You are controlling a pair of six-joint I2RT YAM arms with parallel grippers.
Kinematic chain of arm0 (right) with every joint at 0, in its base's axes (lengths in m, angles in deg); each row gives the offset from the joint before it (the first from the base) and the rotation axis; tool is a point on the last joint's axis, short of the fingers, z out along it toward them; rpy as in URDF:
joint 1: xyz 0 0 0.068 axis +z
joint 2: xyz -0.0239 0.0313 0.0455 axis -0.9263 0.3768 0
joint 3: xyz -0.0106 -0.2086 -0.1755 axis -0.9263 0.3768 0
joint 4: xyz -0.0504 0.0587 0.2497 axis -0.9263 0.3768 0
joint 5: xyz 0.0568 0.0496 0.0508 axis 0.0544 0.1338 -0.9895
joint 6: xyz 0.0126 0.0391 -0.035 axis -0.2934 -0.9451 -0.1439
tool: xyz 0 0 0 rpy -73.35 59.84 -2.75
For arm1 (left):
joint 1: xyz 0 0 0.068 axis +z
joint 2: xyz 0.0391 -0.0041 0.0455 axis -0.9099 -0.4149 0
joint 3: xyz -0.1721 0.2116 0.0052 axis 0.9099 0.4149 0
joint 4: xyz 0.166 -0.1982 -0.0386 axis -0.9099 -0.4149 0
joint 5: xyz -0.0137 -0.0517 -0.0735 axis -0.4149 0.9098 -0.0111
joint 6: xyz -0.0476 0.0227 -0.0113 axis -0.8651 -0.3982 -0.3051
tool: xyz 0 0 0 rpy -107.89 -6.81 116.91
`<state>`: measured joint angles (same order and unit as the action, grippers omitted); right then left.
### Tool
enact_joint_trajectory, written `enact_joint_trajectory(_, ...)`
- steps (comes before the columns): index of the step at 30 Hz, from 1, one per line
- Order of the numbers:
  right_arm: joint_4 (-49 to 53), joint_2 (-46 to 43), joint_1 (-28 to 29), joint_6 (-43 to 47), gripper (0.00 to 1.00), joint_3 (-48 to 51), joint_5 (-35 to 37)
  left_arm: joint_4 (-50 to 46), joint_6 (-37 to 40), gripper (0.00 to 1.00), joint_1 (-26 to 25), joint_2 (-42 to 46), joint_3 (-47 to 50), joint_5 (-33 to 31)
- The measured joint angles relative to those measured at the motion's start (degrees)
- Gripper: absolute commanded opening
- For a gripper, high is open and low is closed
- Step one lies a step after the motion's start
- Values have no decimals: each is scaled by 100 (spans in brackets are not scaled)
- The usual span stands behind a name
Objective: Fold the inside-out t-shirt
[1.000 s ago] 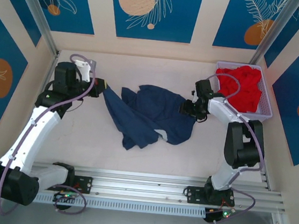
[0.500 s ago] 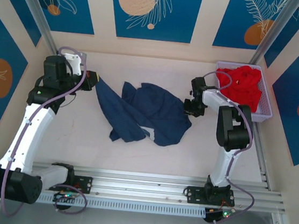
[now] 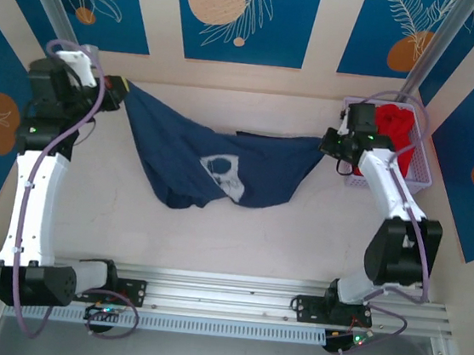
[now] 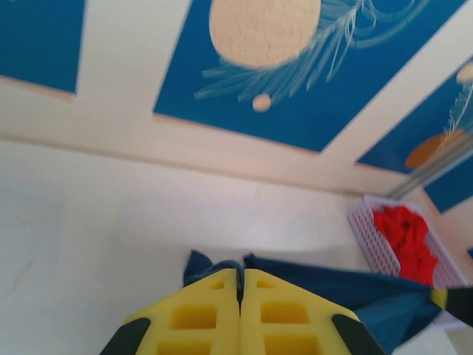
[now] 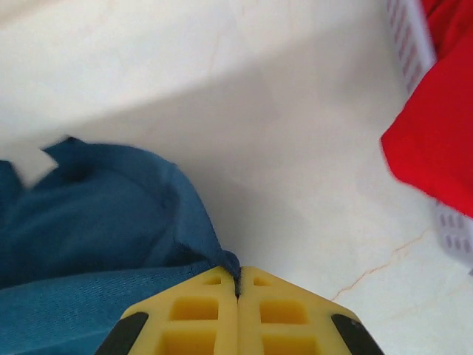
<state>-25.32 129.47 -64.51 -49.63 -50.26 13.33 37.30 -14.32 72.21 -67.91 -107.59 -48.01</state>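
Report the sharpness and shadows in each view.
Top external: evenly lit and sharp, the t-shirt showing clear folds. Left wrist: the yellow jaws at the bottom edge look soft, the wall behind slightly blurred. Right wrist: the red garment has smeared edges, and a broad soft shadow crosses the table.

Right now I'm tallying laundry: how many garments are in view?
2: the navy t-shirt hangs stretched mid-table; the red garment sits in the right-hand basket, which may hide more.

Pale, faintly veined worktop [image 3: 239,238]. A lilac lattice basket [image 3: 422,169] (holding a red garment [image 3: 397,127]) stands at its far right corner. The navy t-shirt [image 3: 180,154] seems to touch it with its lowest fold.
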Motion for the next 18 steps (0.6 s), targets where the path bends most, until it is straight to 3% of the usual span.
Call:
enact_joint_trajectory(4, -181, -459, -39, -149, 0, 326, -90, 52, -146, 0, 323, -4, -240, 105)
enact_joint_trajectory(12, -385, -612, -28, -243, 0, 846, -785, 133, -289, 0, 356, -28, 216, 192)
enact_joint_trajectory(18, -455, -1158, 505, -573, 3, 1488, -1093, 57, -286, 0, 356, -37, 949, 188)
